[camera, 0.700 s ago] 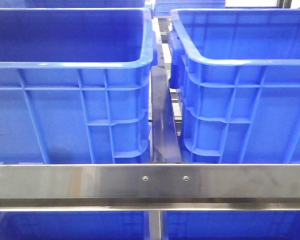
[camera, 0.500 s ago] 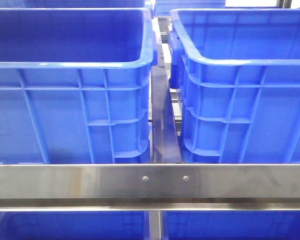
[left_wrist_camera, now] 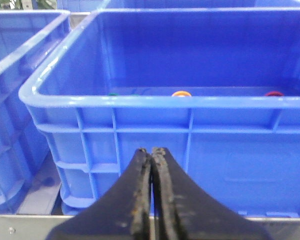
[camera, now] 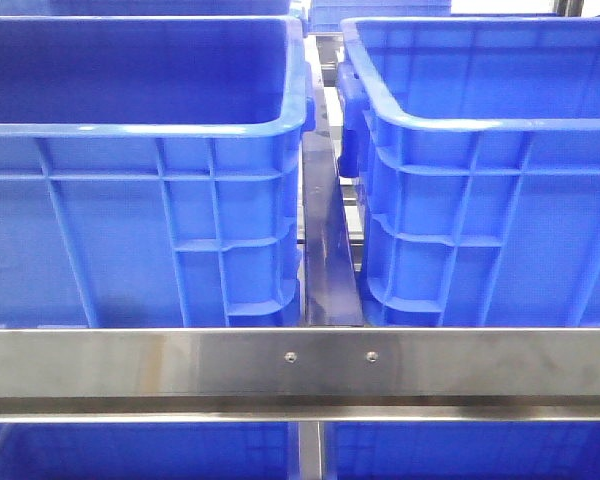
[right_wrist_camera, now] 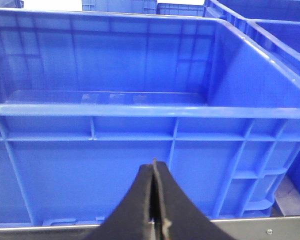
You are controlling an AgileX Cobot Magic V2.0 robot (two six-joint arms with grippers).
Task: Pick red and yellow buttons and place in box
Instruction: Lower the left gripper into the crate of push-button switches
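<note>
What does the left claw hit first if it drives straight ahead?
Likely the near ribbed wall of the blue crate facing the shut left claw, below the rim; depth is unclear.

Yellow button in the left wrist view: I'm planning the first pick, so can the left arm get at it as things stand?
Probably, but not straight ahead: the yellow button lies inside the crate, behind its near wall. The shut left gripper must rise over the rim.

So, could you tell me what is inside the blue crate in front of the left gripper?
Over the blue crate's near rim peek a yellow-orange button, a dark red button and something green. The rim hides the rest of the floor.
</note>
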